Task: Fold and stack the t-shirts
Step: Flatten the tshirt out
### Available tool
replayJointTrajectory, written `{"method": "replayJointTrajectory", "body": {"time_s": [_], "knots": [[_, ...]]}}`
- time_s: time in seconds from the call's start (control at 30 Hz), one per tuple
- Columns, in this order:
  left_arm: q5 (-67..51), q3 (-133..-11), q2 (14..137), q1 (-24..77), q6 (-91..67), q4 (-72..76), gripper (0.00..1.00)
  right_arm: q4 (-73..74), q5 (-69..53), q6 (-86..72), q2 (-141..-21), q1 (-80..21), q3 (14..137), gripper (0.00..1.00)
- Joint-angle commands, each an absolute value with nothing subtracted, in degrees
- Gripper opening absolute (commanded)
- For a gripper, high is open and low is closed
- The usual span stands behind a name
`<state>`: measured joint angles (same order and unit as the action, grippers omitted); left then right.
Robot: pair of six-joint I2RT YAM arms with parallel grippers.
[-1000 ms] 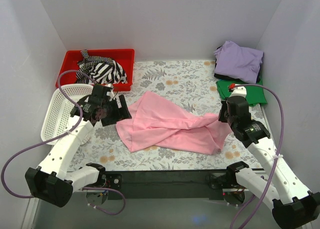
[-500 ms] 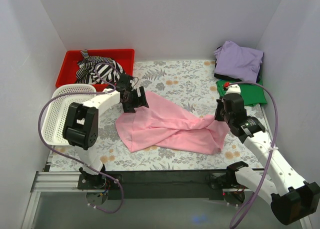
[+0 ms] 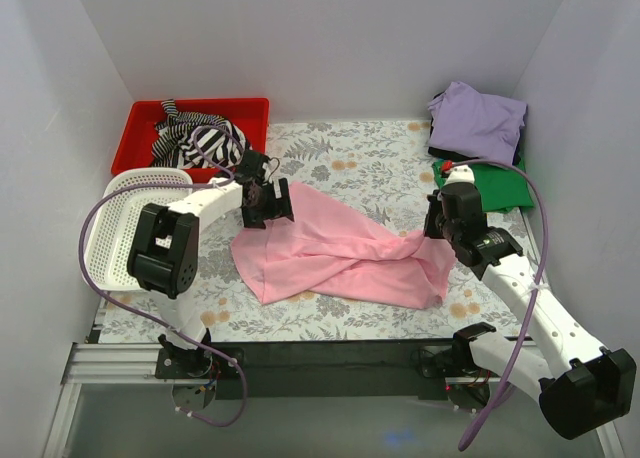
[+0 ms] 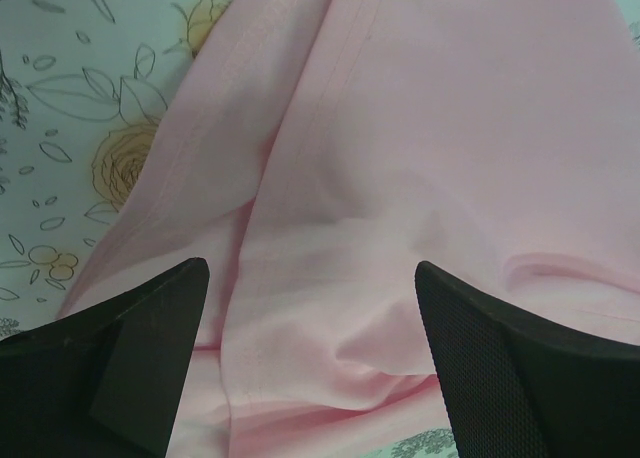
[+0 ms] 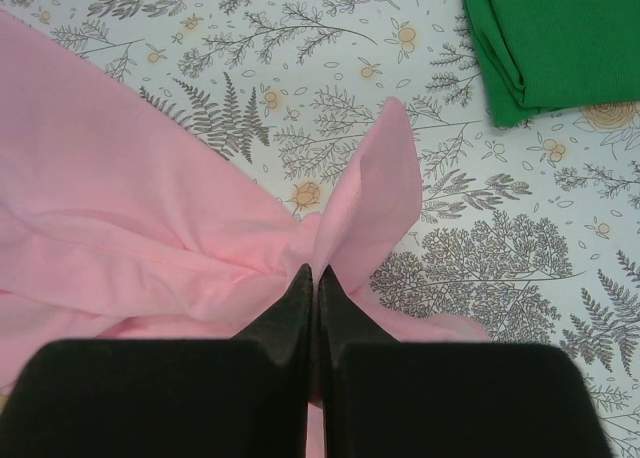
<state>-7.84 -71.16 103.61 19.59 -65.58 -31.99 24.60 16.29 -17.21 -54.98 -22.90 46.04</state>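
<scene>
Jaws of the right gripper [image 5: 312, 275] are pressed tightly together on a raised ridge of the light pink t-shirt [image 5: 130, 208], and the cloth gathers into creases that run to the fingertips. A pointed flap of the same fabric stands up just beyond the pinch. In the overhead view this grip sits at the shirt's right end [image 3: 340, 248], where the material bunches against the gripper [image 3: 432, 228].

The left gripper [image 4: 305, 273] is spread wide, its two black fingers [image 4: 150, 328] well apart with nothing between them but the pink cloth below. A stitched hem runs diagonally across that view. Whether the fingertips touch the fabric cannot be told. From above, this gripper [image 3: 268, 202] hangs over the shirt's far left corner.

The pink shirt lies crumpled and twisted across the middle of the floral tablecloth [image 3: 380, 168], broad on the left and narrowing to the right.

A green t-shirt [image 3: 502, 188], folded flat, lies near the right gripper at the table's right edge, and its folded corner shows in the right wrist view [image 5: 550, 38]. A lavender t-shirt [image 3: 478, 121] rests loosely on its far part.

At the far left stands a red bin [image 3: 200, 104] holding a black-and-white striped garment [image 3: 200, 141]. A white basket [image 3: 110, 228] sits just in front of it.
</scene>
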Motion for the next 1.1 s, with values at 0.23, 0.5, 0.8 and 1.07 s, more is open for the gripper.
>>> {"method": "replayJointTrajectory", "body": {"time_s": [0.23,0.5,0.8,1.07], "knots": [[-10.28,-63.90,99.93,21.71,-65.92,-31.38,0.74,21.53,16.17,-17.75,-54.14,-23.03,45.62,0.01],[-13.36,-68.02,98.88,21.80,-66.27,-29.53,0.26,21.71,16.52,-17.75,-53.79,-23.03,45.00,0.01],[-8.27,-77.94,89.94,21.53,-65.92,-35.32,0.00,23.12,19.24,-17.32,-50.19,-23.12,45.88,0.01],[0.95,-107.46,77.98,19.25,-62.76,-51.13,0.00,23.64,21.70,-14.25,-35.62,-23.12,51.83,0.01]]}}
